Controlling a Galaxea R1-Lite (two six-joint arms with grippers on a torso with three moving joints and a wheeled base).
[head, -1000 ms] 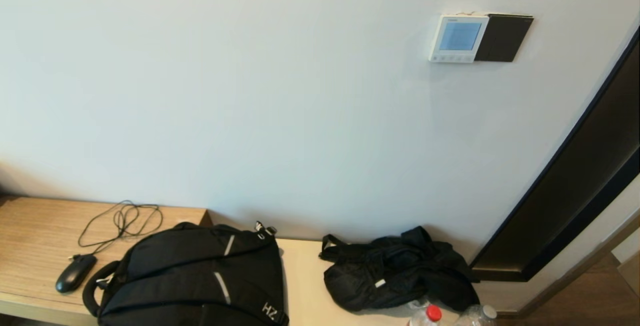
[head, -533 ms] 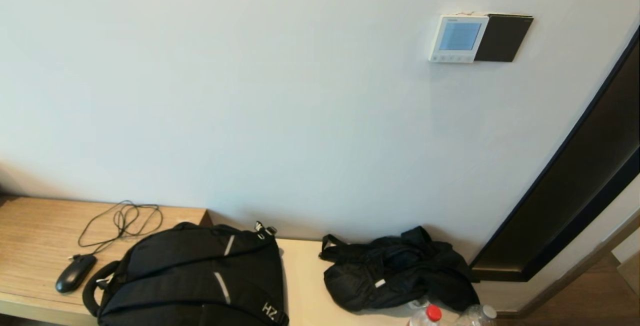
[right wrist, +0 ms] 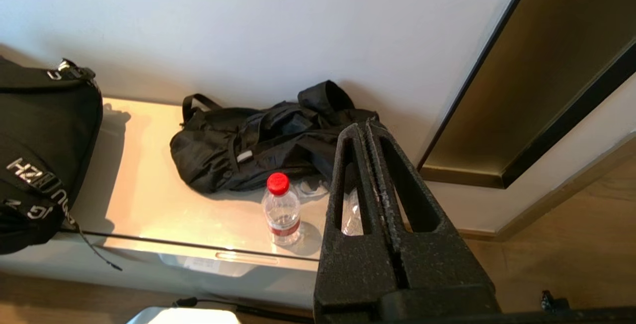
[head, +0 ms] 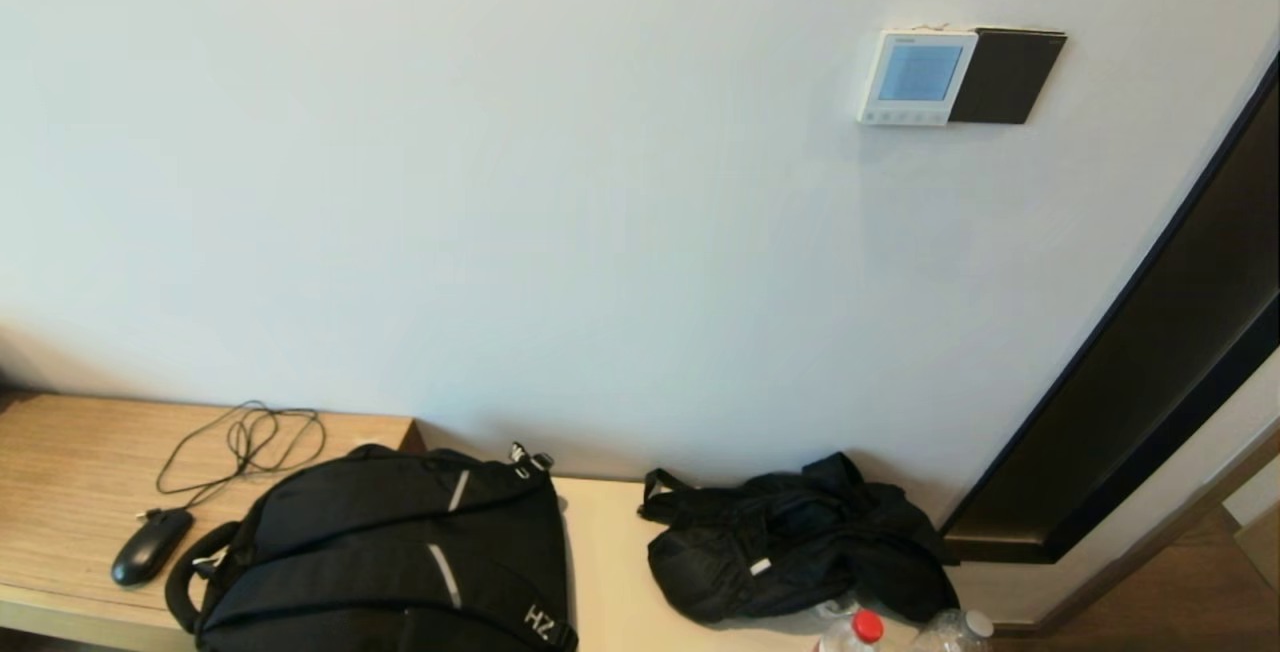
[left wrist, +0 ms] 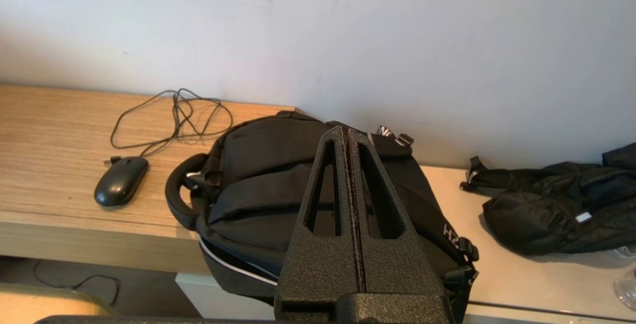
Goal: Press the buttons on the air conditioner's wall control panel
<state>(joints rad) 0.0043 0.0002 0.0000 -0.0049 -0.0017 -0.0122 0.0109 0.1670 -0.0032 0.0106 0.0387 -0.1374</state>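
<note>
The white control panel (head: 916,76) hangs high on the wall at the right, with a pale blue screen and a row of tiny pale buttons (head: 902,116) along its bottom edge. Neither gripper shows in the head view. My left gripper (left wrist: 345,132) is shut and empty, held back in front of the counter. My right gripper (right wrist: 365,126) is shut and empty, held back in front of the counter's right end. The panel shows in neither wrist view.
A dark square plate (head: 1006,76) sits right of the panel. Below are a black backpack (head: 400,552), a black mouse (head: 150,546) with cable, a crumpled black bag (head: 790,542), a red-capped bottle (right wrist: 281,208) and a dark door frame (head: 1150,362).
</note>
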